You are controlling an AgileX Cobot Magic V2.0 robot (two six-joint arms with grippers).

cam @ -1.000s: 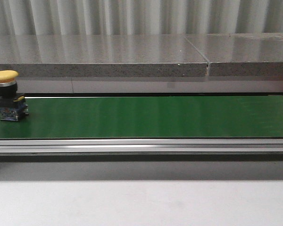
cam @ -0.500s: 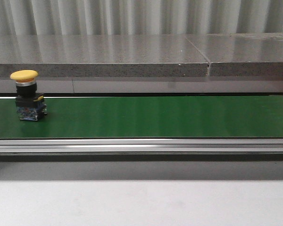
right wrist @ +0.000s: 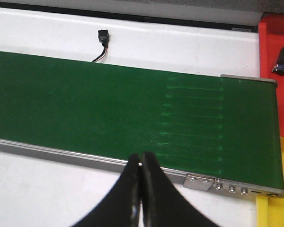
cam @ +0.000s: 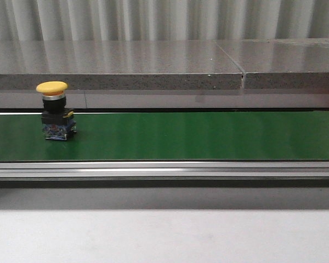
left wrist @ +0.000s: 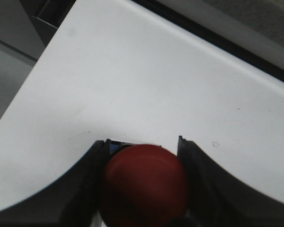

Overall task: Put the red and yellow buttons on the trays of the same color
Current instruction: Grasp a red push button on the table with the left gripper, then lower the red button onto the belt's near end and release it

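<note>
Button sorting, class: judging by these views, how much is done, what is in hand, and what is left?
Done: parts lie in the red tray, hard to identify. In hand: the left end effector grips a red button. Left: the yellow button stands on the belt; the right end effector is shut, empty.

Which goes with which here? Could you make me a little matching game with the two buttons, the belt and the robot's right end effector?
Things:
1. yellow button
2. red button
3. belt
4. right end effector

States:
A. green, long and flat
B. closed, holding nothing
C. standing upright on the belt, toward its left end in the front view
D. gripped between the fingers of the left end effector, above a white surface

Pairs: 1-C, 2-D, 3-A, 4-B
</note>
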